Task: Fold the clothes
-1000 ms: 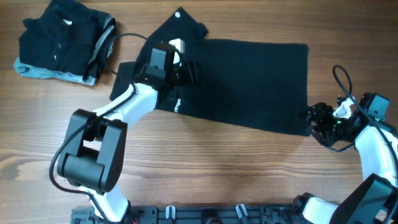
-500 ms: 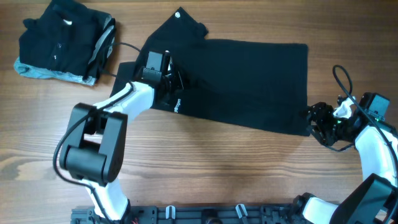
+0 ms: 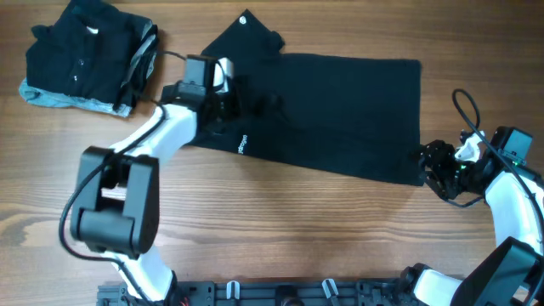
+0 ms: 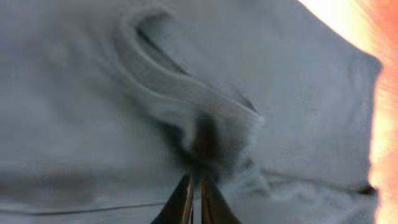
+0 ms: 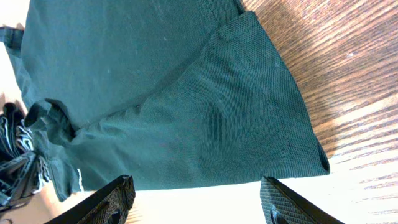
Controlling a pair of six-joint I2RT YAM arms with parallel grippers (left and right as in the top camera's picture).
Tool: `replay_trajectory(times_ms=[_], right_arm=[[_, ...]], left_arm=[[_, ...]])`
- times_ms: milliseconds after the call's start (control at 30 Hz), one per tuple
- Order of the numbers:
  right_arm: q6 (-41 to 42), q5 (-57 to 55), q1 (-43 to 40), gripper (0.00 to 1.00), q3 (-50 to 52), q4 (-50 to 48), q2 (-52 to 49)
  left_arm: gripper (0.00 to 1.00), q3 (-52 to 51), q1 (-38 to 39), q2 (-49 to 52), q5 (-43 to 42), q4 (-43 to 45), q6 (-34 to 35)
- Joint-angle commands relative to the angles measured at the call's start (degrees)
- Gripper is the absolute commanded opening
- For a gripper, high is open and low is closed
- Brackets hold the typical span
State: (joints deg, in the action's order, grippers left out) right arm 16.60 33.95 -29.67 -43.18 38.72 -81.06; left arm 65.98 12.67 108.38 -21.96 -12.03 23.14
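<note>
black shirt point(image 3: 340, 110) spread mostly flat on the wooden table point(image 3: 297, 229), stretched from the left gripper point(image 3: 231, 95) across to the right gripper point(image 3: 438, 166). looks early for this one: maybe one side turned in, no real cross folds yet. folded stack point(image 3: 81, 55) already sorted, well off behind the left fingers point(image 4: 180, 202). left shut but empty, just short of a bunched ridge of cloth near the neck opening. right spread wide, gripping nothing, hem corner just ahead of the tips. small white print point(image 3: 241, 144) just beside the left fingers, too tiny to read. white dot point(image 3: 245, 20) on the far flap, can't tell what.
</note>
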Motion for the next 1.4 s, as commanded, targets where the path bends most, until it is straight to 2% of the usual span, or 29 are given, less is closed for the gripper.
replay_trajectory(times_ms=[0, 167, 267, 367, 433, 533, 600, 667, 833, 900, 1067, 1133, 1167, 1200, 1367], right_arm=[[-1.42, -0.96, 0.24, 0.7, -0.59, -0.09, -0.09], [-1.36, -1.38, 0.24, 0.7, -0.59, -0.15, -0.09], [0.11, -1.36, 0.24, 0.7, -0.59, -0.35, -0.09], [0.48, -1.36, 0.24, 0.7, -0.59, -0.74, -0.09], [0.42, -1.38, 0.24, 0.7, -0.59, -0.76, -0.09], [-0.11, -1.38, 0.24, 0.7, -0.59, -0.57, -0.09], [-0.11, -1.49, 0.24, 0.7, -0.59, -0.57, -0.09], [-0.04, -1.81, 0.24, 0.7, -0.59, -0.79, -0.09], [0.07, -3.1, 0.24, 0.7, -0.59, -0.76, -0.09], [0.28, -3.1, 0.24, 0.7, -0.59, -0.98, -0.09], [0.57, -3.1, 0.24, 0.7, -0.59, -1.44, -0.09], [1.27, -3.1, 0.24, 0.7, -0.59, -1.33, -0.09], [0.94, -3.1, 0.24, 0.7, -0.59, -0.87, -0.09], [-0.31, -3.19, 0.24, 0.7, -0.59, -0.55, -0.09], [-3.32, -4.22, 0.24, 0.7, -0.59, -0.2, -0.09]], left_arm=[[0.07, -0.17, 1.99, 1.6, 6.36, 0.94, -3.43], [0.09, -0.17, 6.86, 7.58, 7.76, 9.38, -2.56], [0.2, -0.15, 9.27, 7.56, 3.72, 16.52, -1.66], [0.2, 1.18, 9.99, 7.21, -1.27, 18.01, -1.7], [0.21, 1.62, 8.41, 3.87, -1.79, 15.93, -1.73], [0.22, 1.6, 1.38, -4.61, 5.79, 3.1, -1.97], [0.12, 1.6, -2.08, -5.51, 8.59, -1.01, -1.99], [0.06, 1.53, -4.04, -2.93, 9.27, -0.92, -2.16], [0.04, 1.55, -3.56, 6.95, 9.75, 10.73, -1.68], [0.04, 1.55, -2.73, 8.35, 6.36, 17.64, -0.85], [0.04, 1.55, 0.13, 10.16, 6.32, 24.98, 4.59], [0.04, 1.55, 0.35, 9.51, 6.56, 20.87, 4.09], [0.09, 1.55, -0.44, 9.01, 6.62, 17.09, 4.09], [0.11, 1.55, -1.46, 8.83, 6.6, 13.77, 4.0], [0.15, 1.55, -4.39, 7.74, 6.27, 0.52, -1.97]])
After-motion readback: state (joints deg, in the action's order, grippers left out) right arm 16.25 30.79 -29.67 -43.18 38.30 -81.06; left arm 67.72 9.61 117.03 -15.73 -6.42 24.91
